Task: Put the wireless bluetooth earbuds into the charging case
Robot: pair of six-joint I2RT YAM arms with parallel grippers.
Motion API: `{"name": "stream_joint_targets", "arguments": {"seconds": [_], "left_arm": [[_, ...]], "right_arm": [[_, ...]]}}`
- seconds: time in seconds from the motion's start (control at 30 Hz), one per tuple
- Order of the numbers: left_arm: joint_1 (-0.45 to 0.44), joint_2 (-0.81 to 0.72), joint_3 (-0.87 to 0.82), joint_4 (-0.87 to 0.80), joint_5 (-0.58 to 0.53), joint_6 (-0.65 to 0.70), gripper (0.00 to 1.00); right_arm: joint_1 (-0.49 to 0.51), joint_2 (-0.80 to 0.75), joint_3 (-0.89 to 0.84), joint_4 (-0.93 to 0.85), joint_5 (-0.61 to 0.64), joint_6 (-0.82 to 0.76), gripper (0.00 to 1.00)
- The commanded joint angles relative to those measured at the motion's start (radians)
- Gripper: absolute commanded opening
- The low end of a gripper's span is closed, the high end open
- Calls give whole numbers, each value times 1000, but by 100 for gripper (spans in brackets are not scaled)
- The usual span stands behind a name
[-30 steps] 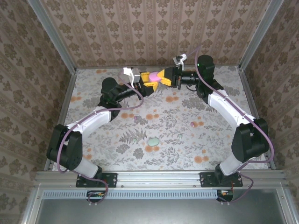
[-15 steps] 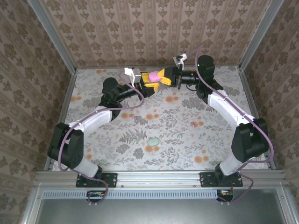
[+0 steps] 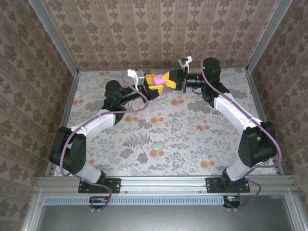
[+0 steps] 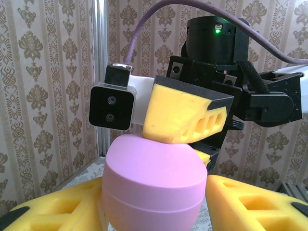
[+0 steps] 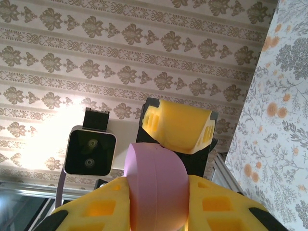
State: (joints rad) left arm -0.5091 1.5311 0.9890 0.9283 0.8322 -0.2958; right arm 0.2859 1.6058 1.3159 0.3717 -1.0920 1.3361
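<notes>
Nearest the arm bases, the mint case (image 3: 158, 146) lies on the table (image 3: 231, 159), well apart from the pink case (image 3: 157, 78) and almost straight toward the bases from it. A little farther out lie the two buds, both loose on the table. The pinkish bud (image 3: 198, 128) is to the near right of the pink case, and the pale bud (image 3: 140, 122) is to its near left, closer to it than the mint case is.

Beyond them, above the far part of the table, the pink case is held in the air between the two arms with its lid closed. The left gripper (image 3: 153, 83) comes at it from the left, its fingers (image 4: 57, 209) part open on both sides of the lower half. The right gripper (image 3: 166, 79) comes from the right, its fingers (image 5: 91, 209) clamped across the case. The wall (image 3: 159, 33) stands behind the pink case.
</notes>
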Motion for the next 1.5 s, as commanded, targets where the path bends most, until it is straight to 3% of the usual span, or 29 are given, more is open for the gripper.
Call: {"name": "stream_joint_targets", "arguments": {"seconds": [0.0, 0.6, 0.8, 1.1, 1.47], "left_arm": [[-3, 11, 34, 39, 10, -18, 51], [-4, 16, 36, 49, 4, -31, 52], [-3, 19, 39, 42, 15, -31, 43], [-5, 17, 36, 29, 25, -15, 51], [-5, 17, 40, 21, 25, -6, 39]], "right_arm": [[5, 14, -4, 39, 1, 4, 19], [6, 17, -4, 47, -2, 4, 19], [7, 20, -2, 82, -2, 29, 19], [10, 19, -4, 89, 0, 41, 19], [13, 20, -10, 87, 1, 43, 20]]}}
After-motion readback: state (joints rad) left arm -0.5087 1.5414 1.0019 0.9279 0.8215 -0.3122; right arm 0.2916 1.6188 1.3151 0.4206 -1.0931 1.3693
